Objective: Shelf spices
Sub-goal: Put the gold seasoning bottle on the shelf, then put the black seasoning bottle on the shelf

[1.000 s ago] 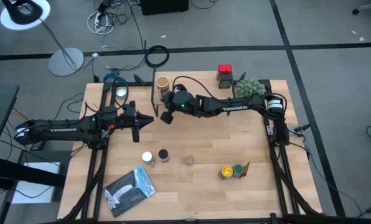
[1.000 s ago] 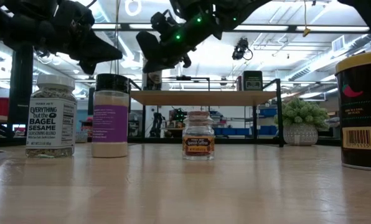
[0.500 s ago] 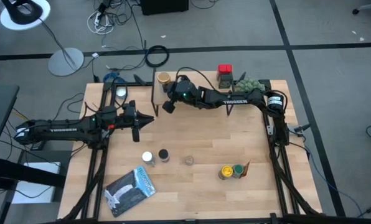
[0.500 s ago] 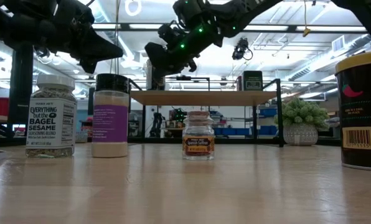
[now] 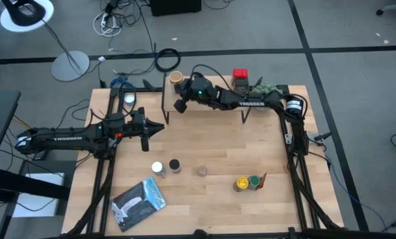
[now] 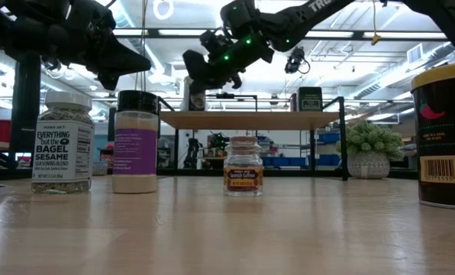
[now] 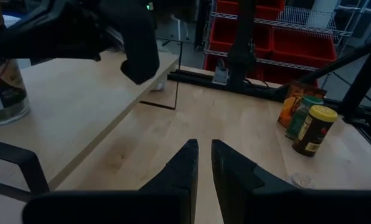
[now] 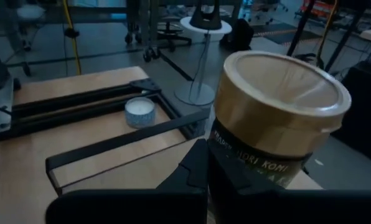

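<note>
Because my right claw point(image 5: 180, 105) hangs just beside the tan-lidded jar point(image 5: 176, 79) at the left end of the shelf point(image 5: 204, 99), the main danger I see is a knock: the jar stands near the board's end, and a careless swing of the closed fingers could tip it over or push it off. My right wrist view fills with that jar point(image 8: 274, 124) right in front of my fingertips, so there is little room to spare. I judge any move should first go up or straight back, not sideways. A second risk is the red-lidded tin point(image 5: 240, 78) at the shelf's back, which my right forearm passes close by.

My right arm reaches from the right rear corner across the shelf, elbow bent, claw pinched fully shut and holding nothing. In the low view it hovers above the board point(image 6: 250, 119), clear of it.

My left arm lies stretched along the left side of the tabletop point(image 5: 204, 199), its claw point(image 5: 145, 141) nearly closed and empty, pointing toward the middle of the table.

The remaining spices wait on the tabletop near the front: a white-lidded jar point(image 5: 157, 168), a black-lidded jar point(image 5: 175, 165), a small clear jar point(image 5: 202, 171), and a yellow-lidded jar point(image 5: 242, 183) touching a green-lidded one point(image 5: 254, 181).
</note>
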`<state>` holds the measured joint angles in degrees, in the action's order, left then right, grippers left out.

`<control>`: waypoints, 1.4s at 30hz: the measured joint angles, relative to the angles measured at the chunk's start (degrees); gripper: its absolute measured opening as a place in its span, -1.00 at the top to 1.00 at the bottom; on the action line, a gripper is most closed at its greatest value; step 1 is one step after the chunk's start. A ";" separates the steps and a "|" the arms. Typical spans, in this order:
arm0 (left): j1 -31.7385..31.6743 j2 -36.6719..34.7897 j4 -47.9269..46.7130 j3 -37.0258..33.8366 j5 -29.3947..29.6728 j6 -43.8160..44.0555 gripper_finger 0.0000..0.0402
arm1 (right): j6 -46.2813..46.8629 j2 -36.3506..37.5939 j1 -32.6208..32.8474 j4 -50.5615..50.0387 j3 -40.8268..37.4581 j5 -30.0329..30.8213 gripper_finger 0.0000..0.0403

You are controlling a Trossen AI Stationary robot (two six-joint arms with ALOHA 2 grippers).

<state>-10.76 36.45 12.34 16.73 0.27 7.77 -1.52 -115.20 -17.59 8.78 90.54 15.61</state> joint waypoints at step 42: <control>0.00 10.49 9.92 -0.04 0.57 4.17 0.54 | 20.96 52.42 33.92 -16.57 -47.17 30.30 1.00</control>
<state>-10.76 46.94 22.26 16.69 0.85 11.94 19.44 -62.78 16.32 -7.79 43.37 45.91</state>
